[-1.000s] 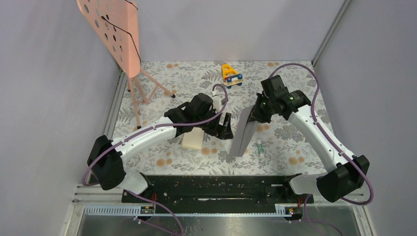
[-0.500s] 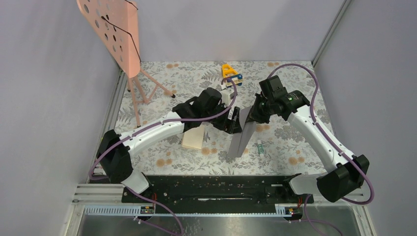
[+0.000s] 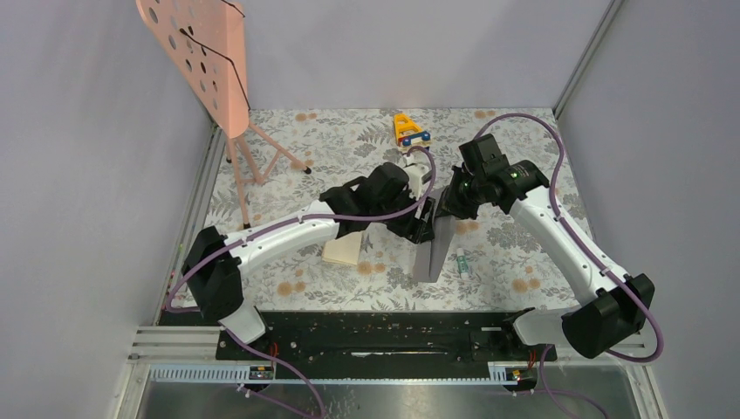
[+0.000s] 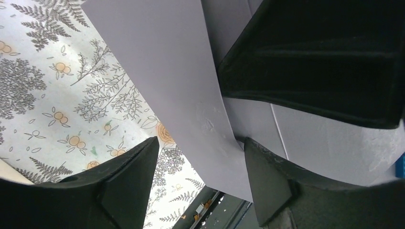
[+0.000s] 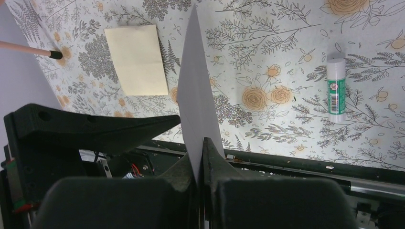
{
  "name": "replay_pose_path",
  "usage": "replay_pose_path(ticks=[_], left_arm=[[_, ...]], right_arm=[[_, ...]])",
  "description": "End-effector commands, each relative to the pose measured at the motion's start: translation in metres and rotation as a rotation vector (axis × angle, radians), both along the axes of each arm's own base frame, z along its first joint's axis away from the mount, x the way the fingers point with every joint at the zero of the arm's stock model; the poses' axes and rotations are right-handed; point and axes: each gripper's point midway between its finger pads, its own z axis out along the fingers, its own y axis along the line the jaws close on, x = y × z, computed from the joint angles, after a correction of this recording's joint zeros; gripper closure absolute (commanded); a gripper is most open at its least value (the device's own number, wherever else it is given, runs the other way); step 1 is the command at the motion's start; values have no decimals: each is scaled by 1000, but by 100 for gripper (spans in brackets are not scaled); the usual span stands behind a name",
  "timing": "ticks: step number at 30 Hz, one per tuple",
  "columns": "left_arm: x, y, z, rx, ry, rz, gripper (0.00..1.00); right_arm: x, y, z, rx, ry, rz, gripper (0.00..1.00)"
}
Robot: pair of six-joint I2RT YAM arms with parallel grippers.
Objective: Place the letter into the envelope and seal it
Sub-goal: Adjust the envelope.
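Pinching the envelope (image 5: 196, 86) upright, right tool (image 5: 200, 145) clamped on its edge, left tool (image 4: 200, 143) parted, astride it.

R gripper (image 5: 200, 151) pinches the envelope (image 5: 196, 90) by its near edge; it's seen edge-on, standing up over the floral table (image 5: 267, 38). Tan sheet (image 5: 136, 60) lies flat upper left, glue stick (image 5: 336, 89) far right, both apart from the envelope.

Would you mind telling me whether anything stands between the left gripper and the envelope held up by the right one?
Nothing visible does. The left gripper is open with a sheet of the envelope between its jaws, while the right gripper pinches it. The glue stick and tan letter lie aside on the table.
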Motion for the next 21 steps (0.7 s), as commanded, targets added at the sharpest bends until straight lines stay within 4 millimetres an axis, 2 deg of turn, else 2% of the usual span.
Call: replay_pose_path(ticks=[1,8,21], left_arm=[[19,2,18,33,-126,84,36],[32,17,30,88,-218,193,48],[43,36,19,246,-266,276,57]], right_arm=[[5,12,16,50,-33,9,100],[6,13,15,47,-30,6,100],[5,12,18,50,-39,4,100]])
